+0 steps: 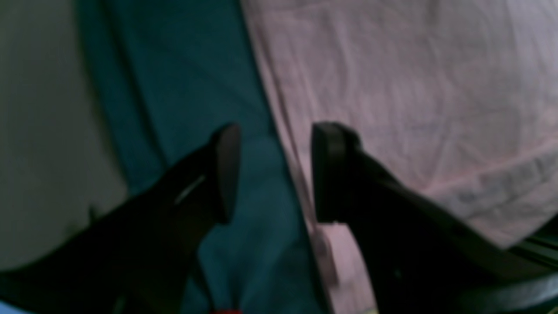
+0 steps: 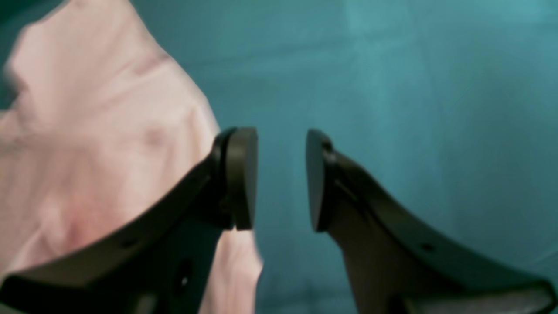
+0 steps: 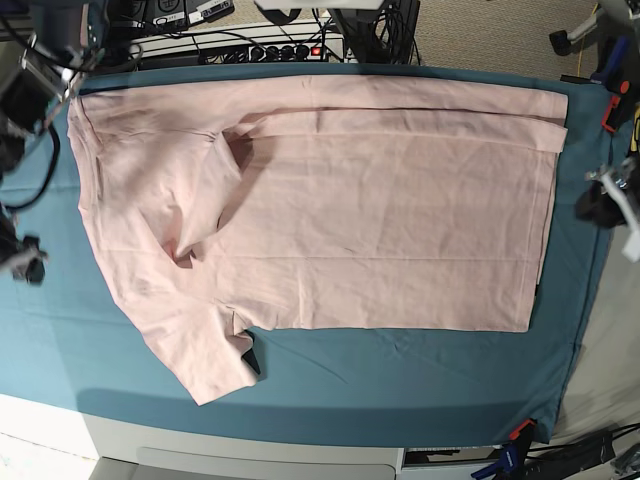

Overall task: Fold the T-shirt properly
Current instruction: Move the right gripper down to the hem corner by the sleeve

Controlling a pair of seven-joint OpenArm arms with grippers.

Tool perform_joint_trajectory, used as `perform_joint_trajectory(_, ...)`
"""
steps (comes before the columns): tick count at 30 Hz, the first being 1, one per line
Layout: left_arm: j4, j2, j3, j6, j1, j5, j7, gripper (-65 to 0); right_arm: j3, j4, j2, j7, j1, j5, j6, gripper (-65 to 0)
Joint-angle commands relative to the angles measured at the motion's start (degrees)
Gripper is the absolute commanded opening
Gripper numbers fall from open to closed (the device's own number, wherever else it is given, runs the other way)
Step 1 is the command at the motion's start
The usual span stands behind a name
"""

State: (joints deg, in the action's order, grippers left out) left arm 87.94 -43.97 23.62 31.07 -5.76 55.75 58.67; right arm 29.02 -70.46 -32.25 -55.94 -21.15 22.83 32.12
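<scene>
We see the T-shirt (image 3: 330, 220) spread flat on the teal cloth (image 3: 400, 370) covering the counter, its far long side folded in over the body, one sleeve (image 3: 205, 355) sticking out toward the near edge. Our left claw (image 1: 274, 172) hangs with jaws apart right at the shirt's edge, gripping nothing. Our right claw (image 2: 281, 179) is also released, jaws parted over bare cloth, pink fabric just beside one finger (image 2: 242, 179)
</scene>
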Motion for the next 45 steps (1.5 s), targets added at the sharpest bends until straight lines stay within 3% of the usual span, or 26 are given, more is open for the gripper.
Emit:
perform_joint_trajectory(1,0.17,-1.62,-0.92,-0.70,2.03,-0.70,-1.55,-37.5,-2.27,-0.61,-1.38,2.75,-3.45,-1.77,-1.90,-45.3)
perform_joint_trajectory(3,-0.83,-1.60,-3.37,-1.62,4.46,-2.89,-1.77,-37.5,-7.08,2.71,-0.92,4.33,-8.07,-5.03,-4.04,-45.3)
perform_joint_trajectory(6,-2.64,-1.62,-4.26,-1.70,6.71,-3.34,-1.73,-37.5,-11.43,14.32,0.17,7.23,-15.78,-5.42,-4.09,-45.3)
perform_joint_trajectory(11,-5.05,-1.64,-4.26,-1.66,7.34,-3.26,-1.70,-37.5,-12.09,36.92,1.64,13.73,-27.12,-5.70,-2.54,-45.3)
perform_joint_trajectory(14,-6.27,-1.62,-4.26,-1.29,7.34,-3.26,-1.70,-37.5,-12.09,43.45,1.62,15.45,-30.23,-6.23,-1.46,-45.3)
perform_joint_trajectory(21,-6.47,-1.62,-4.26,-1.27,7.32,-3.23,-1.68,-37.5,-12.09,43.74,1.62,16.90,-27.17,-11.13,-2.71,-45.3)
perform_joint_trajectory(30,-6.47,-1.62,-4.26,-1.25,7.34,-3.06,-1.73,-37.5,-12.09,43.74,2.45,17.92,-21.05,-9.57,-3.17,-45.3)
perform_joint_trajectory(45,-6.47,-1.62,-4.26,-1.25,7.34,-3.08,-1.73,-37.5,-12.09,43.74,6.03,18.27,-19.63,-8.72,-0.79,-45.3)
